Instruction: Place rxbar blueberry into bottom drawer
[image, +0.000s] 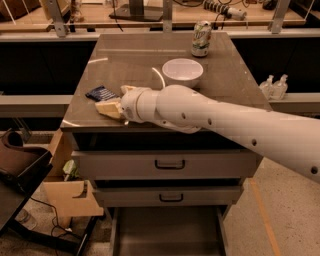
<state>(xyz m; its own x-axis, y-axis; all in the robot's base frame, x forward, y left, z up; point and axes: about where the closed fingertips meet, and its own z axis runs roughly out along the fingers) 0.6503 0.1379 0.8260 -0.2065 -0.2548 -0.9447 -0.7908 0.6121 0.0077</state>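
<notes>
The rxbar blueberry, a dark navy flat wrapper, lies on the cabinet top near its front left corner. My gripper is at the end of the white arm, low over the cabinet top, just right of the bar. Its cream fingers are spread apart and point left toward the bar, with nothing held. The bottom drawer is pulled out at the foot of the cabinet, and the tray looks empty.
A white bowl and a green-white soda can stand on the cabinet top behind the arm. Two shut upper drawers have dark handles. A cardboard box and a dark chair are at left, and small bottles at right.
</notes>
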